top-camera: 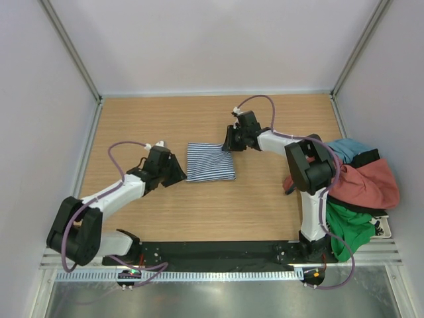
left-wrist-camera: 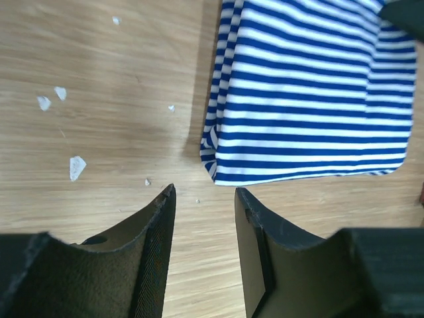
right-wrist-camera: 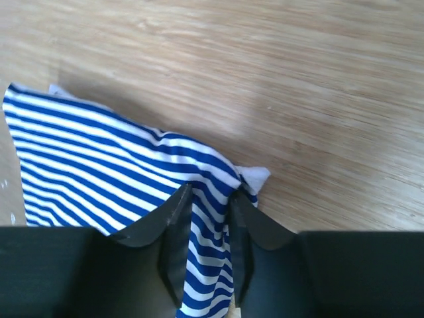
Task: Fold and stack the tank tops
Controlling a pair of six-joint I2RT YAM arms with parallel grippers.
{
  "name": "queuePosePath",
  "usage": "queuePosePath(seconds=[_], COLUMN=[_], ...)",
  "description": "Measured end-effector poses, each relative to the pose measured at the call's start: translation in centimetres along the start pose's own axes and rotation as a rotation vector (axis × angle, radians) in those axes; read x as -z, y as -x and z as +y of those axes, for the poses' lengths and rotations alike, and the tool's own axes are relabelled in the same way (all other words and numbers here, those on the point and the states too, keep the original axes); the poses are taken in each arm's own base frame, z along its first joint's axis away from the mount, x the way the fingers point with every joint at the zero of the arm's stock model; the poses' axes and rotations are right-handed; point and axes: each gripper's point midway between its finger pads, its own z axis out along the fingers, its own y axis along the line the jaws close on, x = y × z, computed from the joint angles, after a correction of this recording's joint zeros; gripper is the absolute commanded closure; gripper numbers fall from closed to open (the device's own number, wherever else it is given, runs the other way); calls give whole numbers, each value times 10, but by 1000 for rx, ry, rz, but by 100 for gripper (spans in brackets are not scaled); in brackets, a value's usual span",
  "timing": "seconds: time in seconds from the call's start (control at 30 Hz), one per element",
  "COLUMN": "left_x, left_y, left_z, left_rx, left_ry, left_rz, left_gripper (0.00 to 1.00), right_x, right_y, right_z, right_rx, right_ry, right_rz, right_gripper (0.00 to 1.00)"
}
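Navy-striped top, from above: folded, mid counter; red top in pile at right.
Left wrist: left claw spread, empty, near top's corner.
Right wrist: right claw part open around top's corner; cloth soft, limp, so best taken by corners.

striped tank top cut off in L wrist view, clothes pile partly behind R arm

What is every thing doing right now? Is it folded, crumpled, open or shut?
striped tank top: folded into a flat rectangle on the table, one corner between the right tool's open fingers
right tool: opening around the striped tank top's corner
left tool: open, empty, just off the top's edge
red tank top: unfolded, crumpled in the heap at the right
green cloth: crumpled in the same heap
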Motion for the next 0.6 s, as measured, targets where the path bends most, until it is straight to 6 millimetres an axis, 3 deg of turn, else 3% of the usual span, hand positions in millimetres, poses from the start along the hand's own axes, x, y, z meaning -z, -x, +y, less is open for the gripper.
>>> queuePosePath(seconds=[0.03,0.17,0.23,0.3,0.4,0.47,0.57,0.6], left_x=[5,14,15,16,18,20,23,24], left_y=[2,12,11,11,17,22,29,30], left_z=[0,0,2,3,-5,-16,-33,-36], left_rx=[2,1,0,0,-2,-4,-8,-11], left_ry=[0,13,26,34,23,-6,-52,-62], left_rz=[-13,-56,-52,-45,-42,-39,-37,-34], left_gripper=[58,57,58,58,58,58,59,60], right_x=[0,4,8,17,39,54,82,90], right_y=[-1,-1,-4,-9,-14,-13,-12,-13], right_z=[1,7,6,4,2,5,14,18], right_rx=[23,70,80,91,104,113,123,121], right_ry=[11,43,38,26,0,2,23,39], right_rz=[8,16,20,24,23,6,-34,-42], right_gripper=[55,48,38,30,27,28,47,60])
